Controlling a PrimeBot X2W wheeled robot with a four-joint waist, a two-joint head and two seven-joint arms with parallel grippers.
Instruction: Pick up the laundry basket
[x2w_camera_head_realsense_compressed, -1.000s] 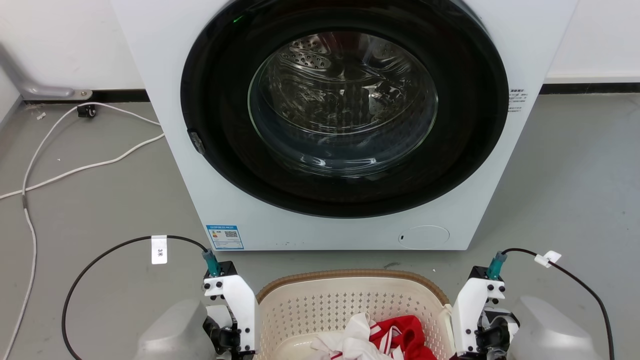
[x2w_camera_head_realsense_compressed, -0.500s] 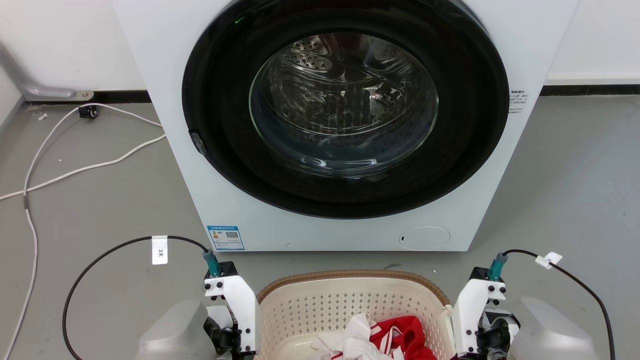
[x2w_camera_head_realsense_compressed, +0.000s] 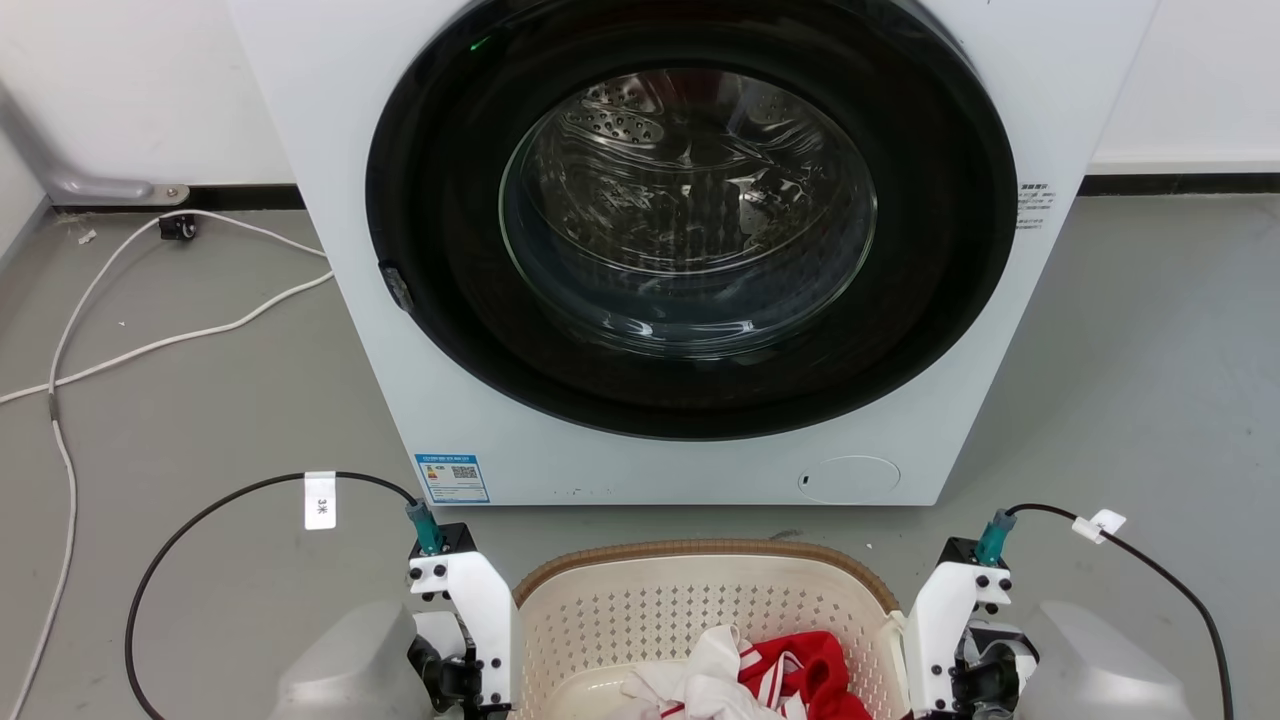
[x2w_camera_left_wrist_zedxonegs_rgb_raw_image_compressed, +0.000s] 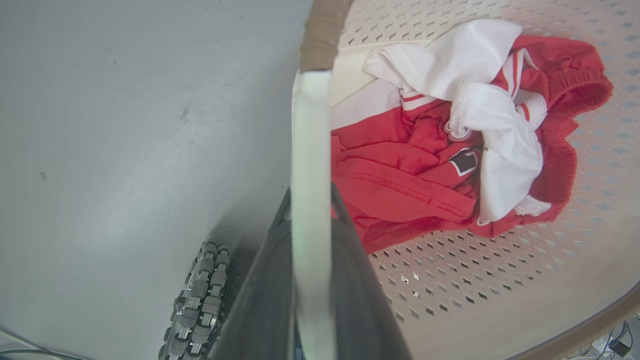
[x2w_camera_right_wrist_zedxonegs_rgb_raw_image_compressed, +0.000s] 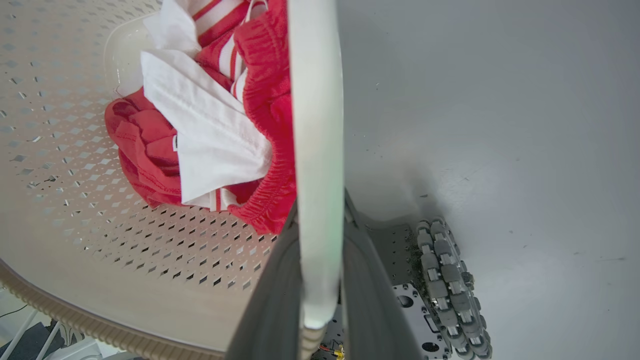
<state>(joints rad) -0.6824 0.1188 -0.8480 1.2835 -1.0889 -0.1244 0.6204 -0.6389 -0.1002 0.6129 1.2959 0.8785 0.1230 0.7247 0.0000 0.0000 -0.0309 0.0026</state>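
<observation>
Hardly anything has been moved since a second ago: the washing machine (x2w_camera_head_realsense_compressed: 480, 420) is seen a little lower in the head view, a shift of the camera, while both arms are kept at the basket's sides. The left end effector (x2w_camera_left_wrist_zedxonegs_rgb_raw_image_compressed: 311, 210) is clamped on a white side handle (x2w_camera_left_wrist_zedxonegs_rgb_raw_image_compressed: 310, 140) of the laundry basket (x2w_camera_head_realsense_compressed: 700, 552), one dark finger being pressed against each face of it. The right end effector (x2w_camera_right_wrist_zedxonegs_rgb_raw_image_compressed: 320, 215) is closed in the same way on the opposite handle (x2w_camera_right_wrist_zedxonegs_rgb_raw_image_compressed: 315, 100). The basket is thus held between the two end effectors, just before the washing machine's closed door; whether it is raised off the grey floor (x2w_camera_head_realsense_compressed: 200, 420) cannot be told. Red and white clothes (x2w_camera_left_wrist_zedxonegs_rgb_raw_image_compressed: 425, 165) are heaped inside it. A white cable (x2w_camera_head_realsense_compressed: 185, 333) is laid across the floor to the left
</observation>
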